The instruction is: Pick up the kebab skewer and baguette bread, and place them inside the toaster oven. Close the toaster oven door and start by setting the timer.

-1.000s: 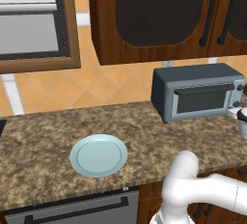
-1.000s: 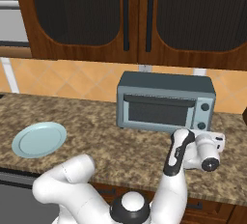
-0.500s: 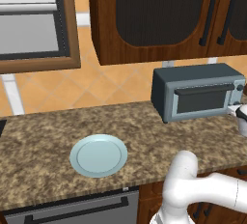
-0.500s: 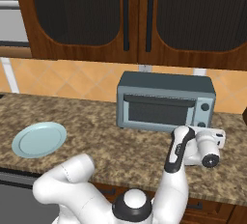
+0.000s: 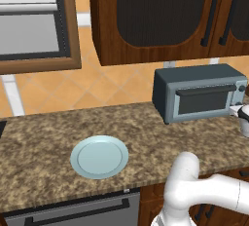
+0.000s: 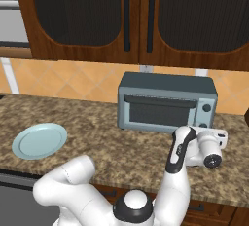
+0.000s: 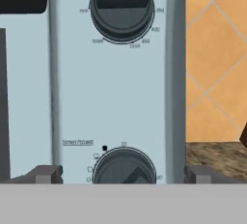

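At the right end of the toaster oven [image 6: 167,104], my gripper [image 7: 123,175] sits square on to the control panel with its jaws spread as wide as they go and nothing between them, the two finger tips [image 7: 44,174] standing either side of the lower timer knob [image 7: 124,166]; I judge I am lined up this way so the pads can close on that dial and turn it. Above it on the same pale panel sits the temperature knob [image 7: 122,7], untouched. The toaster oven door [image 6: 158,113] stands shut, its bar handle across the top of the dark glass, so I cannot tell whether the kebab skewer and baguette bread lie inside. The oven rests on a speckled brown stone counter [image 5: 44,135]; well to its left lies a pale blue plate [image 5: 99,156], bare. Behind runs orange tiled wall [image 5: 116,86], with dark wooden cabinets [image 6: 141,15] overhead
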